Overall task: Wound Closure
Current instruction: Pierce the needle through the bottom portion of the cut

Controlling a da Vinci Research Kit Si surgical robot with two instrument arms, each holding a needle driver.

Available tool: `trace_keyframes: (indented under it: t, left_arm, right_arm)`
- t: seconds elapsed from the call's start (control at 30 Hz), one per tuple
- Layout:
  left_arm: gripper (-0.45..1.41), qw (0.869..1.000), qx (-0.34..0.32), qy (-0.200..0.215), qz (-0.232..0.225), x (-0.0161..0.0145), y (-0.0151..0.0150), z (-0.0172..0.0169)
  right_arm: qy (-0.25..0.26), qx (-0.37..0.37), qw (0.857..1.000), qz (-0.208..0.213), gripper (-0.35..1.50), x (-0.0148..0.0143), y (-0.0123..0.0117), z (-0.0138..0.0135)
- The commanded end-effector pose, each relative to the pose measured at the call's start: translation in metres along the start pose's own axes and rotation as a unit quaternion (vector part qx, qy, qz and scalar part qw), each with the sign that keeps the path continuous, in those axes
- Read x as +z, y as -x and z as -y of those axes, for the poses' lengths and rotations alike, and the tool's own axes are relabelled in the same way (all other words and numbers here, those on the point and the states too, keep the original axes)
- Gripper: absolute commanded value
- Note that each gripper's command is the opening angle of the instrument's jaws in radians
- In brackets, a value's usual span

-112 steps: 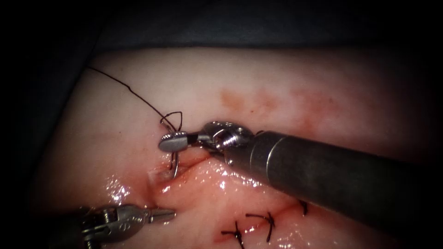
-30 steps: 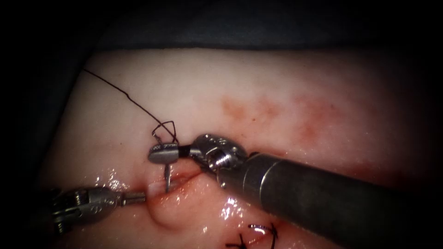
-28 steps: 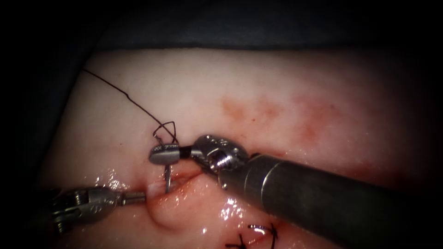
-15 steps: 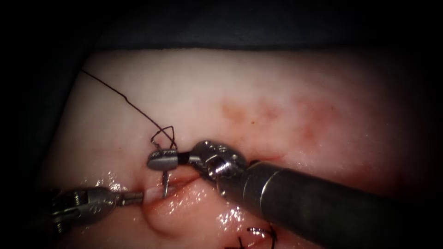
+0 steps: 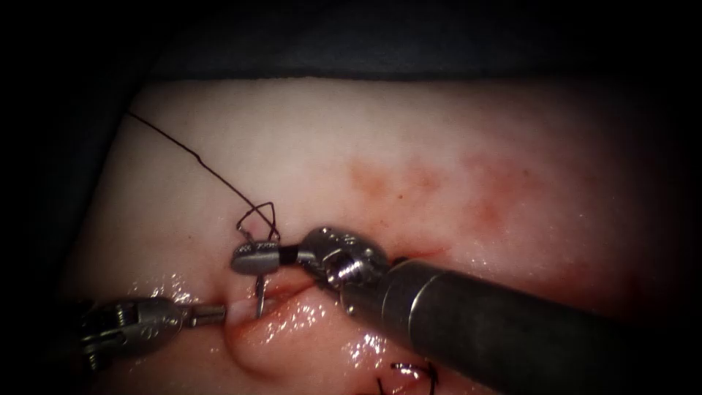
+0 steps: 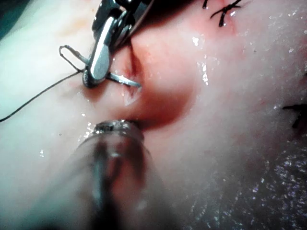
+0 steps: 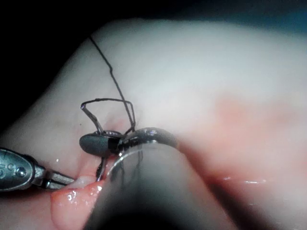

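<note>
Nearest the viewer, finished stitches (image 5: 409,373) cross the cut (image 5: 292,292) at the near right, also seen in the left wrist view (image 6: 223,12).

Left tool (image 5: 212,315) comes in from the left, jaws pressed together on the near lip of the tissue (image 5: 453,146) at the cut's left end, just left of the needle; seen likewise in the right wrist view (image 7: 60,179). That lip bulges up, wet with red fluid (image 5: 292,333).

Just beyond, right tool (image 5: 256,257) enters from the right, jaws pinching the needle (image 5: 259,296) near its thread end. The needle stands almost upright, tip down in the open cut, touching the tissue at the near lip; how deep it sits cannot be told. Left wrist view shows the same grip (image 6: 96,72) and needle (image 6: 122,80).

Farther off, thread (image 5: 190,153) loops just beyond the right tool's jaws, then trails far-left across the tissue.
</note>
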Motion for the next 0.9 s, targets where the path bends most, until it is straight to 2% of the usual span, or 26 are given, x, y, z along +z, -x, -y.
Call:
trace_keyframes:
  t: [0.03, 0.3, 0.57, 0.9]
  left_arm:
    - [-0.45, 1.000, 0.001, -0.001, -0.001, 0.0008, -0.0003, 0.0004]
    - [-0.45, 1.000, 0.000, -0.002, 0.000, 0.0009, -0.0006, 0.0003]
    - [-0.45, 1.000, -0.001, -0.001, 0.000, 0.0009, -0.0007, 0.0004]
    - [-0.45, 1.000, -0.001, -0.001, 0.000, 0.0010, -0.0008, 0.0004]
  right_arm:
    - [0.002, 0.014, 1.000, -0.006, -0.35, 0.0013, -0.0006, 0.0000]
    - [0.012, 0.082, 0.996, -0.016, -0.35, 0.0018, -0.0006, 0.0001]
    - [0.017, 0.118, 0.993, -0.010, -0.35, 0.0021, 0.0002, 0.0007]
    - [0.002, 0.216, 0.976, 0.010, -0.35, 0.0025, 0.0016, 0.0017]
